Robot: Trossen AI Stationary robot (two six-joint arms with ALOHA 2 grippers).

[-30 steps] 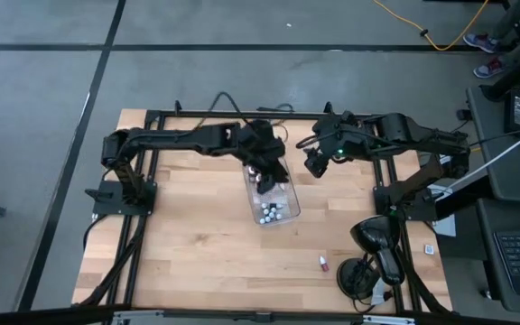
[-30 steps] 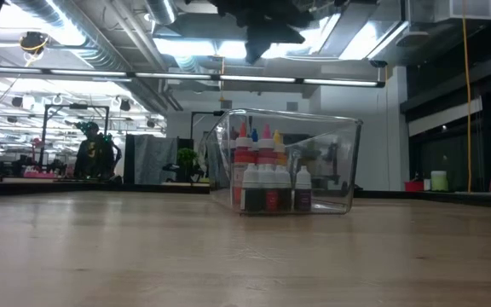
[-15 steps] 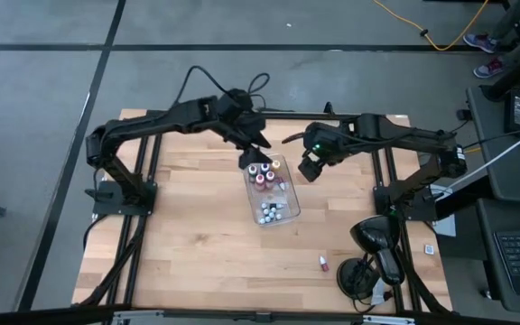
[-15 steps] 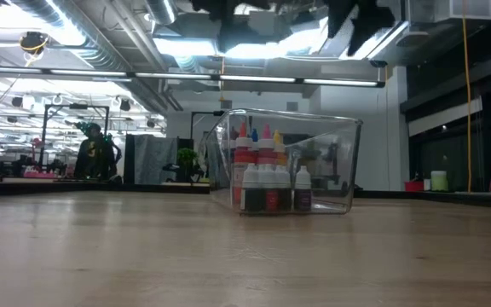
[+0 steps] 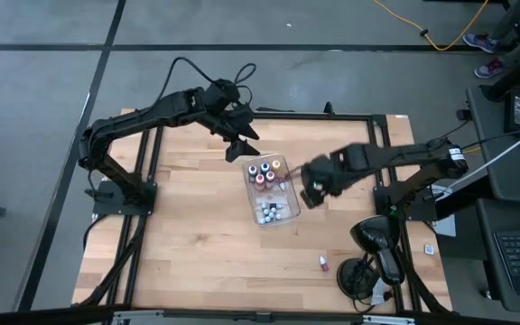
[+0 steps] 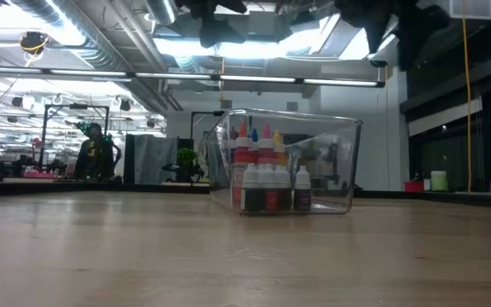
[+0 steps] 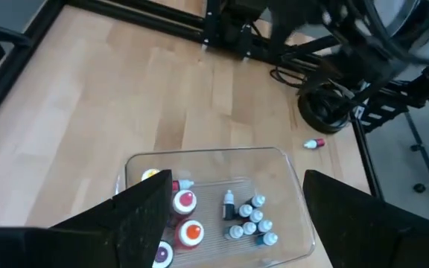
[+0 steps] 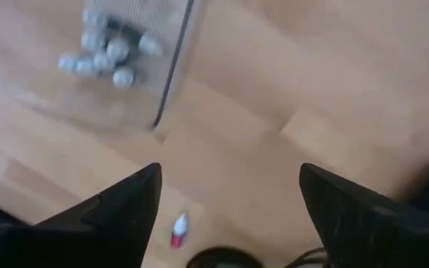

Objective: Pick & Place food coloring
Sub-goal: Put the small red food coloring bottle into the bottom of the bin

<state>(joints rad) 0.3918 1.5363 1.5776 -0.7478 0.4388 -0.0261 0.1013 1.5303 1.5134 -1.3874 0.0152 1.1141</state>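
Left pincer (image 5: 242,147) has withdrawn, open; right pincer (image 5: 312,192) descended beside tray (image 5: 283,213).

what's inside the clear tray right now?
The clear tray holds two clusters of food coloring bottles, mostly standing upright: larger colored-cap ones and small pale-capped ones. Exact count unclear; bottles hide each other. One red bottle lies outside on the table.

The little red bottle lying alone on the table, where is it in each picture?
High view: red bottle, lower right of the clear tray.
Low view: not visible.
Left wrist view, beyond the tray.
Right wrist view, past the tray.
Shared landmark: the tray.
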